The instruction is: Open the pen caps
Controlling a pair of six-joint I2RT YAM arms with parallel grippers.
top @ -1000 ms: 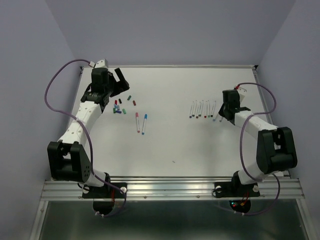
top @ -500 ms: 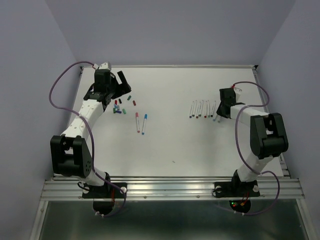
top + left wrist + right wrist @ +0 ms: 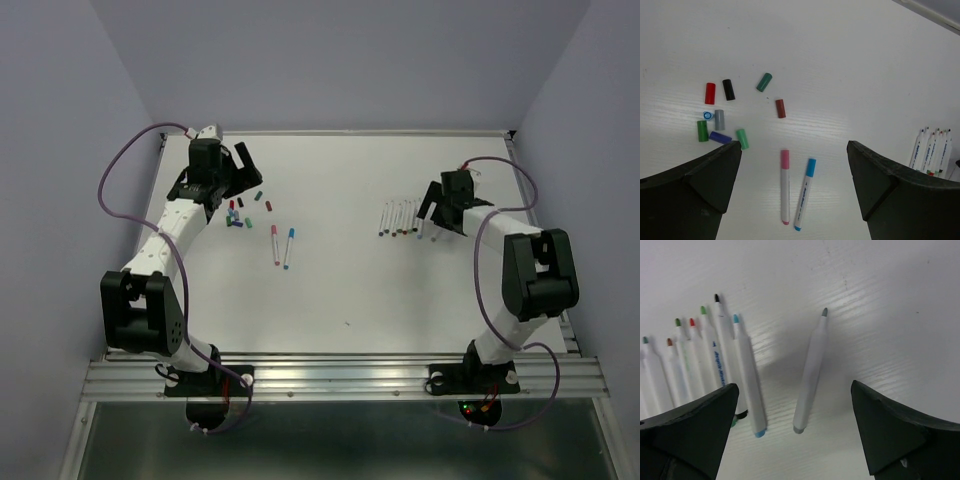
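Pens in a cap-pulling task are seen nearly all opened. Loose pen caps (image 3: 719, 120) are scattered at the far left of the counter (image 3: 350, 290). A row of uncapped pens (image 3: 720, 360) is laid out at the far right, with a grey-tipped pen (image 3: 810, 370) lying bare just beside it and apart from the rest.

Two pens are left with caps on, a pink-capped pen (image 3: 785, 186) and a blue-capped pen (image 3: 805, 194). They lie side by side, nearer than the loose caps and a little to their right.

The work appears to be between pens, with neither capped pen yet grasped. The next move is judged to call for one of the pair to be lifted by its barrel, its cap to be pinched by the other arm, and the two to be drawn apart along the pen's length.

The left end effector (image 3: 793, 145) is held wide open above the counter near the loose caps, with nothing gripped or touched. The right end effector (image 3: 794, 386) is likewise spread wide and empty over the grey-tipped pen.
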